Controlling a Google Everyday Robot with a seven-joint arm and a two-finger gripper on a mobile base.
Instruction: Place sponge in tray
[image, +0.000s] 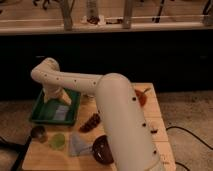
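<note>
Wooden table (45, 156): dark bowl (101, 149), green disc (58, 140), pinecone (90, 123).

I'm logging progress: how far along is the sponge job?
Done: the arm has reached over the green tray, and the gripper is low inside it. In hand: nothing; a pale object, likely the sponge, lies in the tray. Left: pulling the arm back; this is not visible yet.

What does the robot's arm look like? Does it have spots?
Yes! The arm is a fat, smooth, cream-white tube with rounded bends, dotted with a row of small dark spots like buttons. It gets thinner toward the gripper, which is pale too and sits over the green tray. No loose cables show on the arm.
</note>
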